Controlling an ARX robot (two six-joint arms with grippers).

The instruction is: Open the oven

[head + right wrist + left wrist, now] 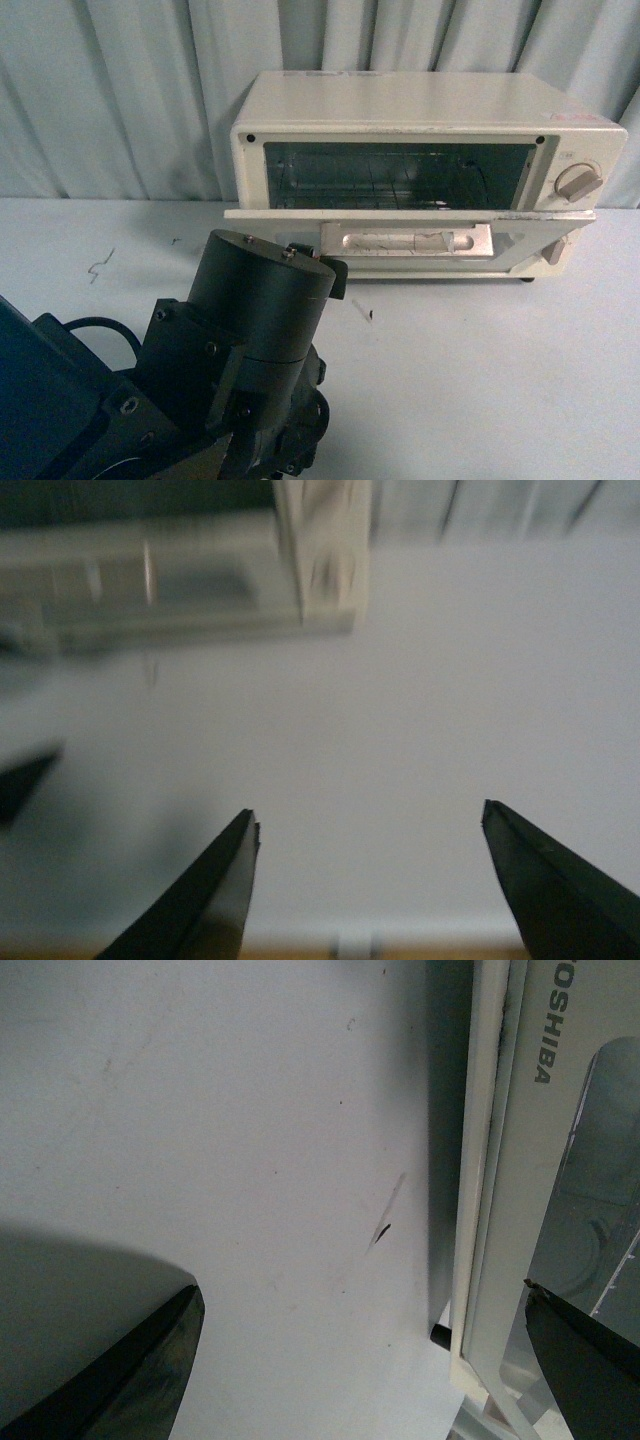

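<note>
Pale grey-blue curtains [120, 90] hang behind a white surface [500, 380]. At the upper right of the front view sits the cream-white boxy toaster oven [400, 105]. Its glass-windowed drop-down door [520, 250] is already swung out from the cavity, though I cannot tell how far. The oven looks light enough to slide if pulled hard. The door is stiff metal on a bottom hinge and its glass is fragile, so the flat bar handle [405, 240] at the door's middle seems the safest hold. A round beige knob [578, 182] sits on the right. In the left wrist view, the left gripper [360, 1370] has its jaws spread wide, one over the door and one over the surface, clamping nothing. The right gripper [370, 880] is also spread, over bare surface, well apart from the blurred oven.
</note>
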